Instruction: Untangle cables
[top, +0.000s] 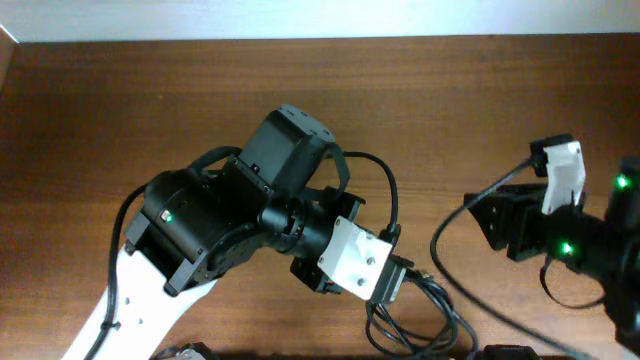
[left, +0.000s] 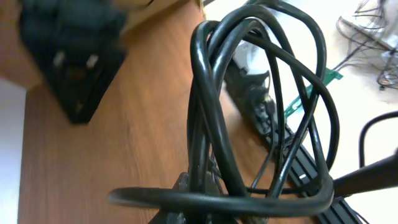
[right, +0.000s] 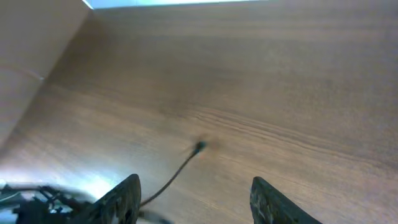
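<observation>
Cables (left: 211, 112) are pinched by the left hand (top: 393, 283); a single loop should be drawn slowly by the spread right hand (right: 196, 202)

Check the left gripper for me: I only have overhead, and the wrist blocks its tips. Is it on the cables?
Observer: The left wrist view shows several loops of the black cables bunched right in front of the camera. They converge towards the left gripper, and its jaws are closed on them.
Operator: And the other arm?
Observer: In the right wrist view the right gripper is open, with nothing in it.
Operator: Any loose end it could take?
Observer: Yes, one thin cable end sticks out in the air just ahead of it.
</observation>
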